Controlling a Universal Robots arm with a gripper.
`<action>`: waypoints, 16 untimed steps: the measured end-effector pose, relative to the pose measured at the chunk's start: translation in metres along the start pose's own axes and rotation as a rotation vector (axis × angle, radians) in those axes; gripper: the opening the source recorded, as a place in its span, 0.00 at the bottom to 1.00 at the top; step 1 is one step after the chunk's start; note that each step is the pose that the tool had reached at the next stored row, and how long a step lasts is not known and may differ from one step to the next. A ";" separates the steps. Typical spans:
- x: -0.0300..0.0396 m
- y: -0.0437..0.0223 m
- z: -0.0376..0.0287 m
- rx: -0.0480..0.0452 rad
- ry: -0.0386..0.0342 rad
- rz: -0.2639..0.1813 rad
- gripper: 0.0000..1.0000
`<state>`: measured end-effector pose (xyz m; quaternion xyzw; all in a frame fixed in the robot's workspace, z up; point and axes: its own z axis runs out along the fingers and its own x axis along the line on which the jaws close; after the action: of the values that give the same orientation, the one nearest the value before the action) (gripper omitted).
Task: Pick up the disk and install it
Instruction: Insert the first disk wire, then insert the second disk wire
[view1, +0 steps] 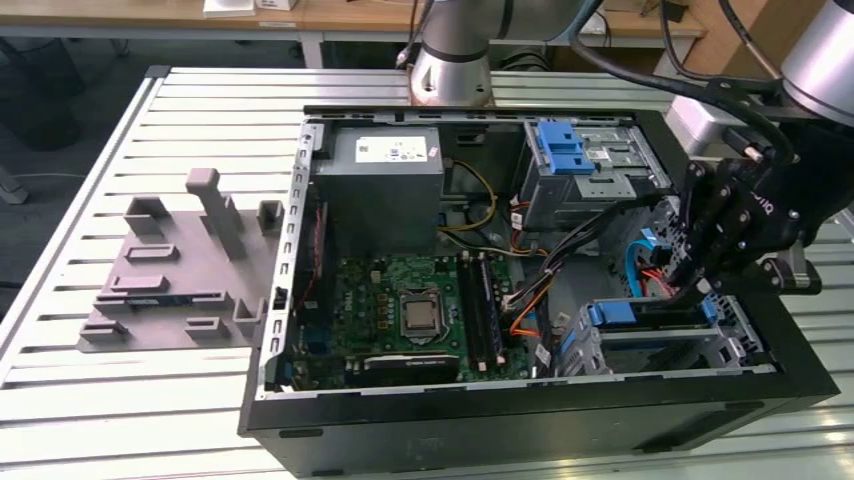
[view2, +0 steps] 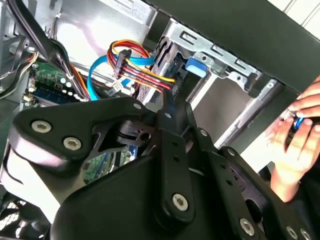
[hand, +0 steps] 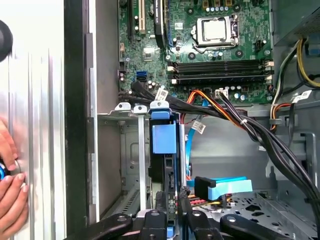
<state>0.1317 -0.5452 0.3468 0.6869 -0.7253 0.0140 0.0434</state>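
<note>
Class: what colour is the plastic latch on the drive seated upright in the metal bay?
Blue latch, clearest in the first wrist view.

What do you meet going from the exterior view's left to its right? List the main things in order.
Grey plastic fixture on the table → green motherboard in the open computer case → blue-latched drive cage → black gripper at the case's right side, above the bay with the blue disk rail.

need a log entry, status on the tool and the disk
Tool down inside the computer case, at the drive cage. Disk upright in its cage slot, blue rail showing. Cable bundle close by; a hand rests outside the case.
</note>
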 end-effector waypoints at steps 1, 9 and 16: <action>0.0000 0.0000 0.0000 0.0000 -0.0002 0.000 0.24; 0.0001 0.0000 -0.0010 0.0000 0.0000 0.000 0.11; 0.0003 0.0001 -0.0034 0.0000 -0.0001 0.000 0.11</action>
<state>0.1318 -0.5452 0.3502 0.6869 -0.7253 0.0140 0.0434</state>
